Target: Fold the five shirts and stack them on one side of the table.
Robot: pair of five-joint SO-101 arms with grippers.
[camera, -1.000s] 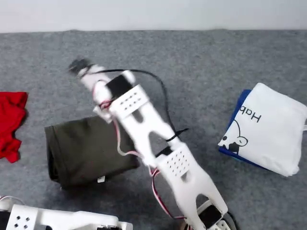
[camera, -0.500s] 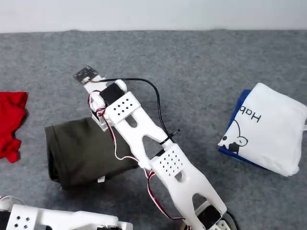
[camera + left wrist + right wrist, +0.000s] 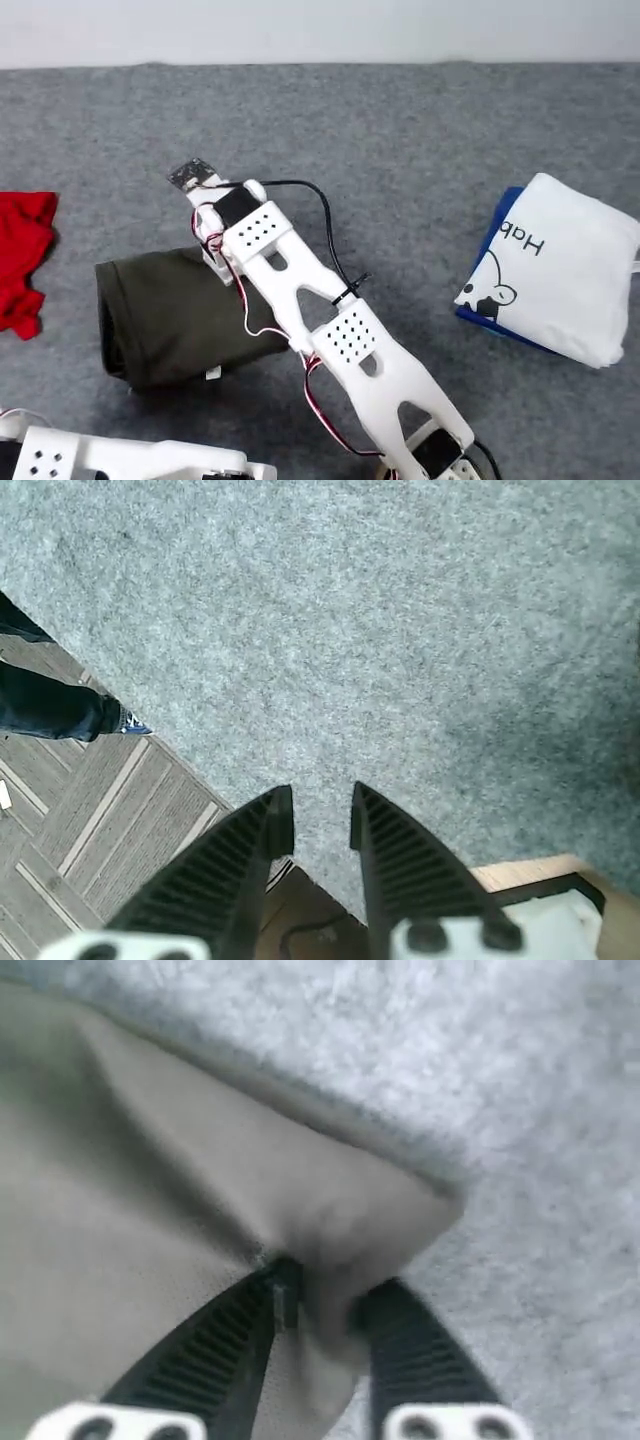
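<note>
Folded shirt (image 3: 165, 320) lies left of centre on the table (image 3: 400, 130), toward the near side. Left-edge shirt (image 3: 22, 255) sits well apart to its left. Far right, top shirt (image 3: 565, 275) is stacked on lower shirt (image 3: 507, 205). Right arm (image 3: 300, 290) crosses over the folded shirt's right end, with right gripper (image 3: 320, 1300) pinching its far right corner. Left arm (image 3: 110, 460) lies along the near left edge, left gripper (image 3: 312, 815) above the table's edge.
</note>
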